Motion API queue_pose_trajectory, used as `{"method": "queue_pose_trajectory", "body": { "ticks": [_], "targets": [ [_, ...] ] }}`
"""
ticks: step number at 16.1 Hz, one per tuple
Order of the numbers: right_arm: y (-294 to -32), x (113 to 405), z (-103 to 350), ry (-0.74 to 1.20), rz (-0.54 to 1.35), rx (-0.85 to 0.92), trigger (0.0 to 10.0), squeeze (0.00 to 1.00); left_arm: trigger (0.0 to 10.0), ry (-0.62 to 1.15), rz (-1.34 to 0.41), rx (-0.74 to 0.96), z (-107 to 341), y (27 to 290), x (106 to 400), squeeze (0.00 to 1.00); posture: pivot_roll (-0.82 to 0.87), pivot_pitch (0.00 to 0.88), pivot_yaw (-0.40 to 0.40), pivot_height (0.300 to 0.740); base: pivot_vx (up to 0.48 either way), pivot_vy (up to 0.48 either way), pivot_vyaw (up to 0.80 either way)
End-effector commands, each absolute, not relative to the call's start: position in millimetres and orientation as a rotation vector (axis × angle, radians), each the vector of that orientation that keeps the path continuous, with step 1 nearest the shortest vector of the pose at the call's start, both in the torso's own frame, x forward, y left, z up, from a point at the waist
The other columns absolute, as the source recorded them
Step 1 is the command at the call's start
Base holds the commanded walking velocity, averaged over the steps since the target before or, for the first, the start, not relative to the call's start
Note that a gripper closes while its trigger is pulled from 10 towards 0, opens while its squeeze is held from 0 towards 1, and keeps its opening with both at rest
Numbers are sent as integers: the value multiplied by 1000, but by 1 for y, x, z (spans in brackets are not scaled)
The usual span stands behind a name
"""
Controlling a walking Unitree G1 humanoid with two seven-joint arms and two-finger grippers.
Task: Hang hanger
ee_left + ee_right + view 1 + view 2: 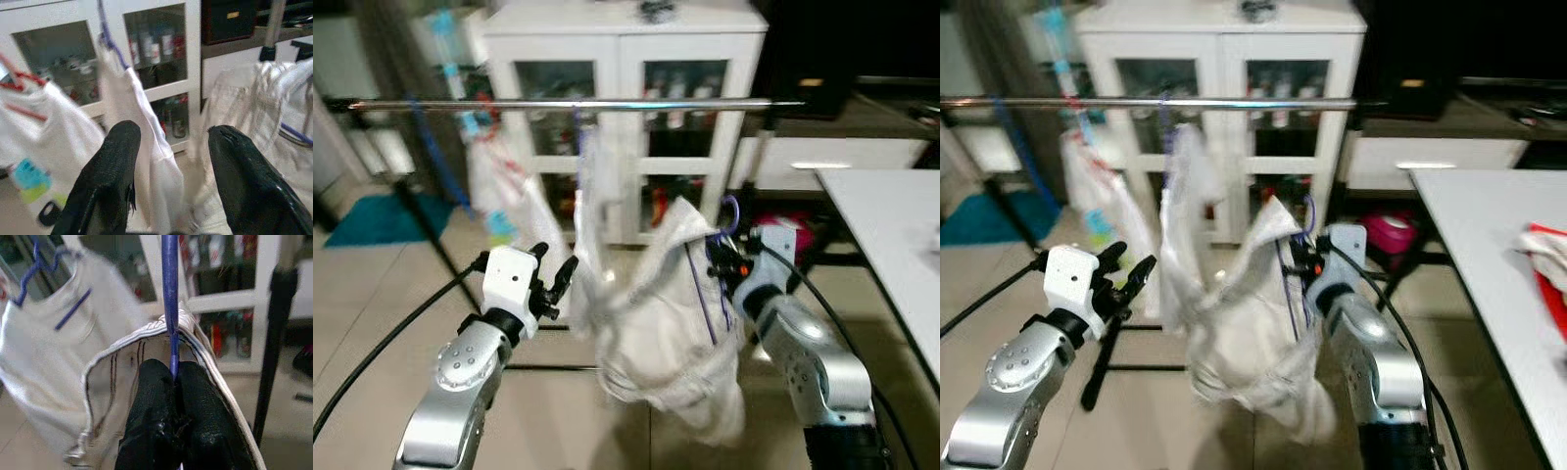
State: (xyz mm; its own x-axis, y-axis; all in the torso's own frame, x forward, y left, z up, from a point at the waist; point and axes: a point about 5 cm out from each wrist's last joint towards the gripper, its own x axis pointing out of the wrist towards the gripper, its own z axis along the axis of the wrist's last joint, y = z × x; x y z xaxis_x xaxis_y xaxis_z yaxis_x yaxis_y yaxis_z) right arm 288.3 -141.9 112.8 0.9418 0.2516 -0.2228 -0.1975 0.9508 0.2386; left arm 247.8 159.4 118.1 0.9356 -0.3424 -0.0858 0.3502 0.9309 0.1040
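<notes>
Tiled floor point(372, 284); white glass-door cabinet point(622, 59) behind a horizontal metal rail point(558, 104); white table point(891, 225) to the right. White garments hang from the rail. Right gripper point(174, 377) raised below the rail, fingers clamped on the purple hanger point(169, 298), which carries a white shirt point(666, 333). Left gripper point(171, 147) raised beside the shirt, fingers apart.

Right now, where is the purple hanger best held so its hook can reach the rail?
Probably on the neck just below the hook, where the right gripper is shut on the purple hanger, coming from below: the white shirt hangs under it and the rail lies above.
</notes>
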Motion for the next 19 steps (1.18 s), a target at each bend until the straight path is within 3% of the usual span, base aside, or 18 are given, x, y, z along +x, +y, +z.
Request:
{"method": "queue_pose_trajectory", "body": {
  "ticks": [1, 5, 13, 19],
  "targets": [
    [-142, 295, 135, 144, 231, 195, 10000, 0, 10000, 70, -367, 113, 118, 158, 248, 0, -94, 0, 45, 740, 322, 0, 0],
    [-142, 300, 143, 113, 237, 180, 10000, 0, 10000, 69, -378, 115, 119, 158, 247, 0, -90, 0, 41, 740, 319, 0, 534],
    [-145, 307, 168, -12, 220, 135, 10000, 0, 10000, 43, -425, 125, 124, 155, 244, 0, -86, 0, 31, 740, 234, 0, 0],
    [-157, 316, 188, -142, 165, 180, 10000, 0, 10000, 40, -703, 78, 140, 139, 233, 0, -86, 0, 30, 740, 0, 0, 0]
  ]
}}
